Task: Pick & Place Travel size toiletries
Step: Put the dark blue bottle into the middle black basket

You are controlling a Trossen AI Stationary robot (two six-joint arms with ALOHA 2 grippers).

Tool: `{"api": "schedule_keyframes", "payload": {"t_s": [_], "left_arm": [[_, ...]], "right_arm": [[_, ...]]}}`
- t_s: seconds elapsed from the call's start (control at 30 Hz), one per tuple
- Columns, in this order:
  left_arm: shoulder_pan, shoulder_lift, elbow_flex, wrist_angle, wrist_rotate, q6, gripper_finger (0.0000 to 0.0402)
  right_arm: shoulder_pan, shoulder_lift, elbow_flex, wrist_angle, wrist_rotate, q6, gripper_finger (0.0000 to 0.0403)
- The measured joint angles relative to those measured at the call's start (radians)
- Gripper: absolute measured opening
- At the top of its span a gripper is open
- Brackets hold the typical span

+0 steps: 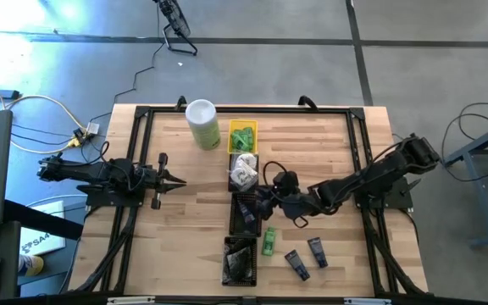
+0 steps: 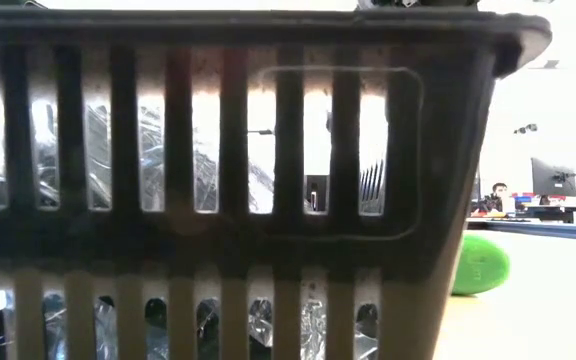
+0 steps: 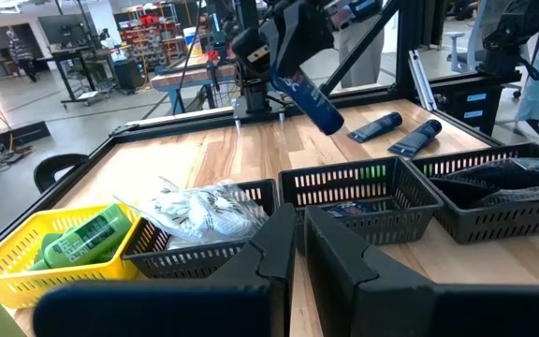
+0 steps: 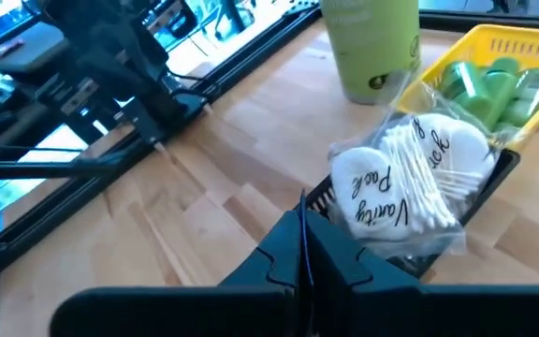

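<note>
My right gripper [image 1: 263, 202] [image 3: 282, 67] hangs over the table's middle, shut on a dark blue packet [image 3: 313, 101], beside the black tray of dark packets [image 1: 246, 213]. Two more dark blue packets [image 1: 297, 264] [image 1: 318, 251] and a green bottle [image 1: 268, 241] lie flat on the wood at the near right. The yellow tray [image 1: 242, 135] holds green bottles. The black tray [image 1: 244, 173] holds white clear-wrapped pieces [image 4: 400, 183]. My left gripper [image 1: 179, 180] [image 3: 299, 245] waits shut at the table's left, holding nothing. My right gripper pinches the dark blue packet by its upper end [image 3: 295, 82] between its two fingers, coming slanting down from the table's right. The packet hangs tilted below the fingers, its lower end [image 3: 331, 122] clear of the table and trays.
A tall pale-green canister [image 1: 202, 124] with a white lid stands at the far side, left of the yellow tray. A third black tray [image 1: 240, 261] sits at the near edge and fills the low view [image 2: 218, 200]. Bare wood lies left of the tray column.
</note>
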Motion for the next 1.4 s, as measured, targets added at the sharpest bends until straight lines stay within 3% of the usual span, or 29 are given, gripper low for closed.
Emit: {"api": "schedule_keyframes", "payload": {"t_s": [0.37, 1.13, 1.4], "left_arm": [[0.0, 0.0, 0.0, 0.0, 0.0, 0.0, 0.0024], [0.0, 0.0, 0.0, 0.0, 0.0, 0.0, 0.0024], [0.0, 0.0, 0.0, 0.0, 0.0, 0.0, 0.0024]], "right_arm": [[-0.012, 0.095, 0.0, 0.128, -0.007, 0.0, 0.0003], [-0.002, 0.107, 0.0, 0.175, -0.028, 0.014, 0.0003], [0.008, 0.213, 0.001, 0.289, -0.023, 0.03, 0.0003]]}}
